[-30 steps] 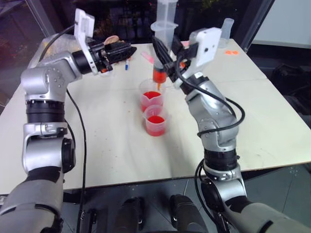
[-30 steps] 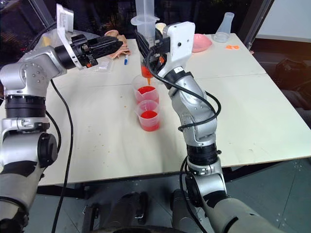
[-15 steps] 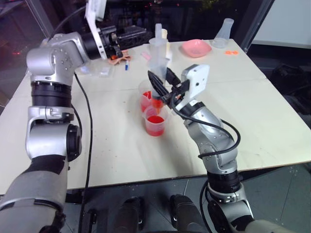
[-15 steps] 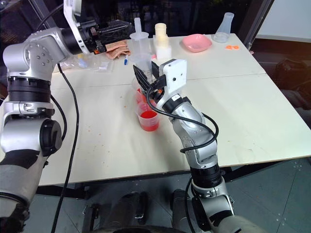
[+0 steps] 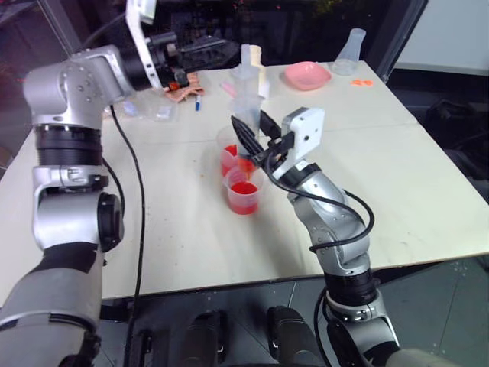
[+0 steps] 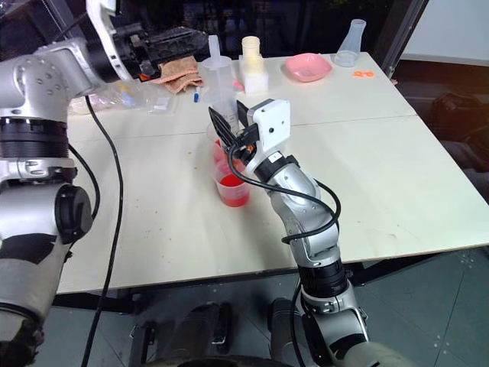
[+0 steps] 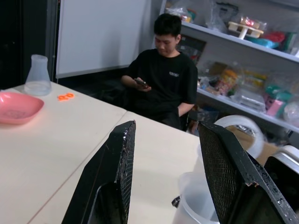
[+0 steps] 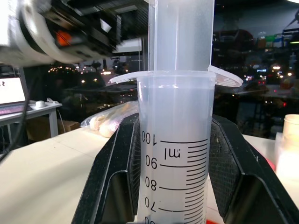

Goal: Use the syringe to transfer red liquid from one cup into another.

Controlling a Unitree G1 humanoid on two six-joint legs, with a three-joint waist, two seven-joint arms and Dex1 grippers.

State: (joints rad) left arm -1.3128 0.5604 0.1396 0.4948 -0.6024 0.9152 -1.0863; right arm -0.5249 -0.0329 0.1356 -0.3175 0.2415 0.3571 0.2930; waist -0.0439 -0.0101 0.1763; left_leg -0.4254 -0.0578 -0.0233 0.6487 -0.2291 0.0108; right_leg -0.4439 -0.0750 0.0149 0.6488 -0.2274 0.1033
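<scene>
The syringe [image 5: 246,103] stands upright over two clear cups of red liquid [image 5: 244,189], its white plunger pulled up. My right gripper [image 5: 250,128] is shut on its barrel, a finger on each side in the right wrist view, just under the flange [image 8: 175,77]. Its lower end dips by the rim of the far cup [image 5: 227,153]; the near cup [image 5: 243,191] stands just in front. My left gripper [image 5: 214,48] hangs open, high above the table, left of the plunger top. The syringe's top shows low between its fingers [image 7: 112,172] in the left wrist view.
A pink bowl [image 5: 308,75], a clear flask [image 5: 356,40] and a pale bottle [image 6: 252,57] stand at the table's far side. Plastic bags [image 5: 162,111], a cloth and a blue pen [image 5: 200,100] lie at the far left. A person [image 7: 166,79] sits beyond the table.
My right gripper has come down with the syringe, bringing its lower end to the cups. My left gripper has risen and moved towards the plunger top.
</scene>
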